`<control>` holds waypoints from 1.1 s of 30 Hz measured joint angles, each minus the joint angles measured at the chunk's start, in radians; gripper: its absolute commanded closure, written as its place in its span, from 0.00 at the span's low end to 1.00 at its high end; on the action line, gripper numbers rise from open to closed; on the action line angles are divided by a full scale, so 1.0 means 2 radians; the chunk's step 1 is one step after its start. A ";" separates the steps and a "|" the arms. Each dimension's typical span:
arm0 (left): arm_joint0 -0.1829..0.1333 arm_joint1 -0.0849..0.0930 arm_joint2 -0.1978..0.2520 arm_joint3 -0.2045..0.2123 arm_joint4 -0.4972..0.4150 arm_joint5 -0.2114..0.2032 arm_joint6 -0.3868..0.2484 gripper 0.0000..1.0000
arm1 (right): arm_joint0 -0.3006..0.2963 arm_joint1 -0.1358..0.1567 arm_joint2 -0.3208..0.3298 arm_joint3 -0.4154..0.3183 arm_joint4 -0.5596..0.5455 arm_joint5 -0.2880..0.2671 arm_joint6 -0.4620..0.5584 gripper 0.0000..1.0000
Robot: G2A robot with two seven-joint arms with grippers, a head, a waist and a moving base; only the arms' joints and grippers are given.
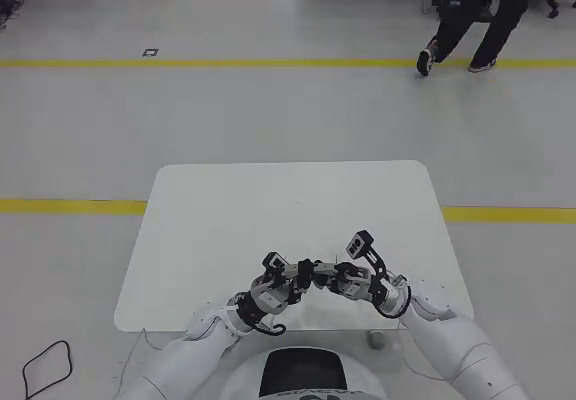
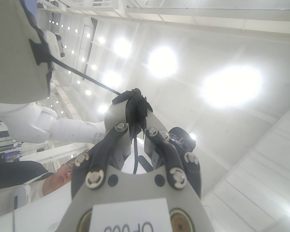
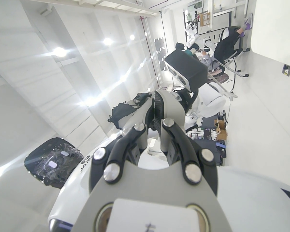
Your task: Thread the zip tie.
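Zip tie (image 2: 87, 77) in labelled left hand (image 2: 136, 102)

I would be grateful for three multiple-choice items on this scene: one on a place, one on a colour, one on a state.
1. Where do the left gripper and right gripper meet? A over the table's near side B over its far edge C over the floor
2. The zip tie's colour? A white B black C yellow
3. The left gripper is A wide open B shut on the zip tie C holding a cup
Key: 1 A, the top view shows them there; 2 B, a black strand; 3 B, it pinches the strand.
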 measured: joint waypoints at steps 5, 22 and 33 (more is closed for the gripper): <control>0.000 0.000 0.000 0.000 0.000 0.000 0.000 1.00 | 0.002 -0.001 0.001 0.012 -0.003 0.001 -0.012 1.00; 0.000 0.000 -0.001 -0.004 0.000 0.001 0.007 1.00 | -0.003 -0.002 0.017 0.010 0.022 -0.019 -0.024 0.00; 0.041 0.009 -0.034 -0.072 -0.007 0.005 -0.006 1.00 | -0.058 0.009 0.067 -0.072 -0.015 -0.053 -0.057 0.00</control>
